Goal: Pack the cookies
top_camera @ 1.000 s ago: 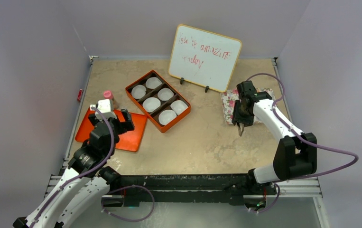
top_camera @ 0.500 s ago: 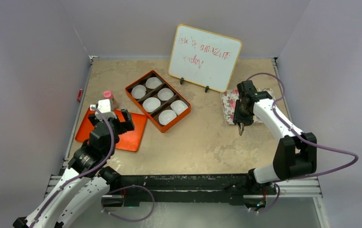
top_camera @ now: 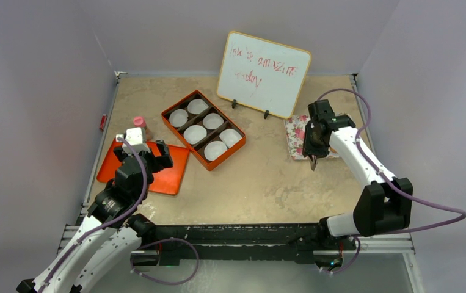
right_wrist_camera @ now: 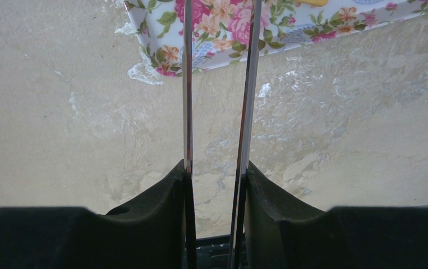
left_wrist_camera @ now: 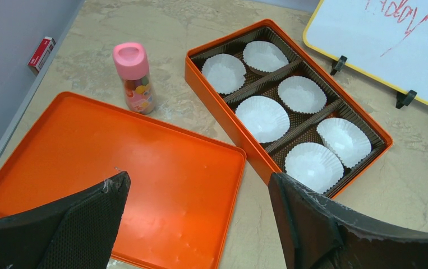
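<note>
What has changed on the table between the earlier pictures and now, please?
The right gripper, shut on the metal tongs, edged slightly right and away, toward the floral tray, and its elbow swung outward. Nothing was picked up or let go. The left gripper, open above the orange lid, and the orange box stayed as they were.

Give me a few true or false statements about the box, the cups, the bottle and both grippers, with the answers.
The box holds six paper cups. True.
Every cup has a cookie in it. False: all six are empty.
The left gripper is shut. False: it is open, over the orange lid.
The right gripper holds metal tongs. True.
The pink-capped bottle stands upright. True.
</note>
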